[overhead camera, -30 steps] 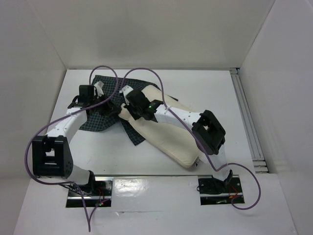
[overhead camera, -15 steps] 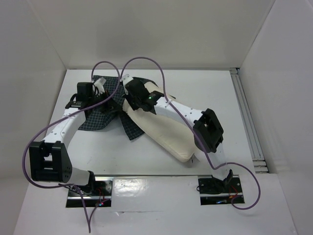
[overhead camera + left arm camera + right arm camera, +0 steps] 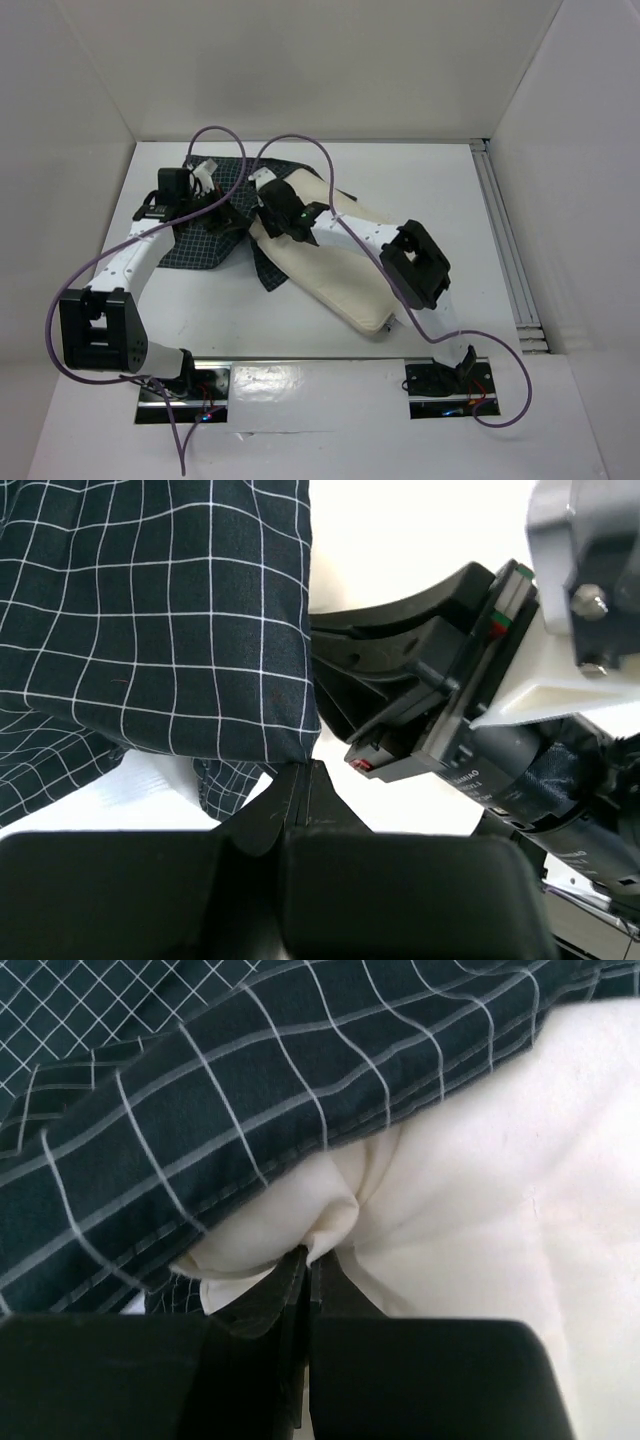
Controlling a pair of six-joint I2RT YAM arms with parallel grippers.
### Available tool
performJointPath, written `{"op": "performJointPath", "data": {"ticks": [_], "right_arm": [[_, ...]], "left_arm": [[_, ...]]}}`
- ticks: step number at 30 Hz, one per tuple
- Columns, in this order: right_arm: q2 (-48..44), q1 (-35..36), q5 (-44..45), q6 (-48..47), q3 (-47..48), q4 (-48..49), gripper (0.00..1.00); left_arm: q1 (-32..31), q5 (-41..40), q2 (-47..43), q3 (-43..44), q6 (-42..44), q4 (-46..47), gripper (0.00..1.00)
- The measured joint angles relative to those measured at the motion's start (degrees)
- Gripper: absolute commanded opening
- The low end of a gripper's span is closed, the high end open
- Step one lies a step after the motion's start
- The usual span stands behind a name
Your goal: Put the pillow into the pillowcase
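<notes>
Pillow (image 3: pixel 335 280) lies on worktop (image 3: pixel 440 190), long axis diagonal. Near-R end points toward R arm base, far-L end sits up against the case.
Pillowcase (image 3: pixel 200 245) lies L of and beyond that far-L end. It's crumpled, w/ one flap across pillow's L edge.

R fingers (image 3: pixel 262 1305): together, pinched on a bunched corner of pillow. Checked hem drapes just over that corner, so corner is at or under the mouth edge. How deep inside, can't tell.

L fingers (image 3: pixel 268 820): together, clamped on case hem at a corner fold. R wrist body is just beside them, v. close.

Key relation: case opening is far-L of the held corner, roughly in line w/ pillow's long axis. R arm is on the pillow, L arm is the nearer to the case.

Judgement: next move prob. has both grippers let go and then grasp again.

Risk: L seems to hold one hem layer only. Mouth could collapse and pillow ride over the cloth, not in.
</notes>
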Motion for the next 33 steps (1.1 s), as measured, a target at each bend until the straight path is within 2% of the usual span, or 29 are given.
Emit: {"op": "performJointPath", "data": {"ticks": [4,5,7,8,10,12,13,16,20,23,26,29,31,32,33], "right_arm": [[-4.4,0.0,-0.1,1.1,-8.3,8.2,0.0],[-6.0,0.0,-0.2,1.4,-10.6,10.3,0.0],[-8.7,0.0,-0.4,1.9,-14.3,13.6,0.02],[-10.0,0.0,-0.5,2.2,-16.0,15.3,0.15],[-11.4,0.0,-0.7,3.0,-17.9,17.7,0.33],[-11.8,0.0,-1.6,3.3,-18.1,18.7,0.52],[-12.0,0.0,-1.9,3.6,-18.1,18.9,0.58],[-12.9,0.0,-1.7,3.2,-18.0,18.2,0.66],[-15.5,0.0,1.2,3.0,-17.6,15.2,0.69],[-19.1,0.0,6.1,3.0,-17.6,11.5,0.73],[-22.3,-0.9,11.6,4.7,-16.8,6.3,0.74],[-23.9,-5.9,14.7,10.0,-14.0,-1.9,0.76],[-25.1,-12.6,13.9,14.5,-14.4,-6.0,0.76],[-26.0,-16.3,13.4,16.2,-15.6,-7.5,0.91],[-27.3,-20.3,12.1,18.3,-17.5,-8.6,0.93]], "left_arm": [[0.0,1.3,0.3,0.0,0.0,0.1,0.0],[-0.1,1.5,0.5,0.0,0.1,0.0,0.1],[-0.4,1.3,1.2,0.5,0.8,-1.6,0.22],[-0.6,1.0,1.9,1.4,1.6,-3.3,0.27],[-1.0,0.5,3.1,3.5,2.8,-6.1,0.39],[-1.3,-0.5,3.8,5.8,3.7,-8.6,0.44],[-1.4,-0.9,3.9,7.0,4.4,-9.7,0.48],[-1.5,-2.1,3.9,10.5,5.8,-12.3,0.49],[-1.0,-2.4,3.9,14.6,6.5,-14.6,0.38],[-0.4,-2.4,3.9,16.9,7.4,-15.2,0.38],[-0.6,-3.2,5.4,19.3,7.5,-15.6,0.51],[-2.5,-7.5,9.7,22.9,7.5,-15.5,0.56],[-4.9,-11.8,13.5,25.4,7.4,-15.2,0.58],[-6.1,-14.1,15.4,26.4,7.4,-15.2,0.6],[-7.5,-16.7,17.2,27.6,7.4,-15.3,0.62]]}}
